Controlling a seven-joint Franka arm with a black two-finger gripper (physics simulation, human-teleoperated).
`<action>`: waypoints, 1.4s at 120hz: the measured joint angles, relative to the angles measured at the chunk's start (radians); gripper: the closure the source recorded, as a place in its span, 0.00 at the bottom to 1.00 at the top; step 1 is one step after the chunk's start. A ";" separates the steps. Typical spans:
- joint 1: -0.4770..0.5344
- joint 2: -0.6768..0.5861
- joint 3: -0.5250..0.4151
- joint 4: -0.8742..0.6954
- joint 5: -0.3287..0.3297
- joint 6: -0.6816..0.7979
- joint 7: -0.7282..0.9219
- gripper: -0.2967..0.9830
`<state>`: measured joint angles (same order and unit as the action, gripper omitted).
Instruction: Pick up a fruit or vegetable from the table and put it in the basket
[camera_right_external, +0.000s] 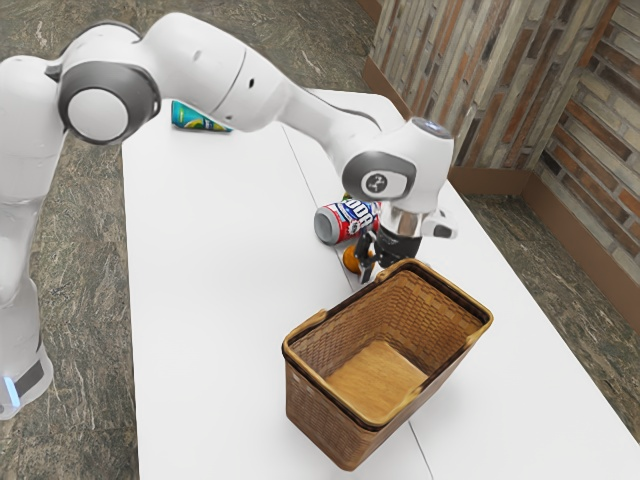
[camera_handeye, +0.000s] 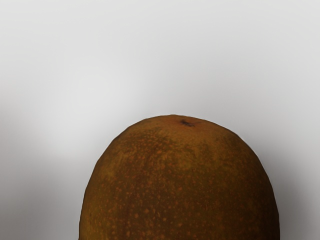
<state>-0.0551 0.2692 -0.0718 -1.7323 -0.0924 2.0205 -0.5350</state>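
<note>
Pick-up step, likely. Orange-brown fruit (camera_right_external: 351, 259) at your tool (camera_right_external: 366, 267), near basket (camera_right_external: 325, 415). Can't tell whether tool's wide or gripping. Confirm your hold, then lift above the rim.

1 fruit (camera_handeye: 179, 182), 1 bskt (camera_right_external: 335, 425), 1 soda can (camera_right_external: 330, 224), 1 teal pkg (camera_right_external: 190, 116), 1 tbl (camera_right_external: 210, 300).

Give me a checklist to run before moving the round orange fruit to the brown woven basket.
1. Round orange fruit at the black two-finger gripper: ok.
2. Secure grip on the fruit: cannot tell.
3. Fruit off the white table: cannot tell.
4. Brown woven basket upright, top open: ok.
5. Gap between gripper and red, white and blue can: cannot tell.
6. Fruit above the basket's opening: not ok.
</note>
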 joint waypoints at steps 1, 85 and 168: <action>0.000 0.001 0.000 0.000 0.000 0.001 0.000 0.23; 0.005 -0.066 0.007 -0.001 0.008 0.022 -0.011 0.59; -0.070 -0.398 -0.211 0.063 0.003 -0.212 -0.252 0.58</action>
<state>-0.1249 -0.1292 -0.2831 -1.6695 -0.0894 1.8084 -0.7873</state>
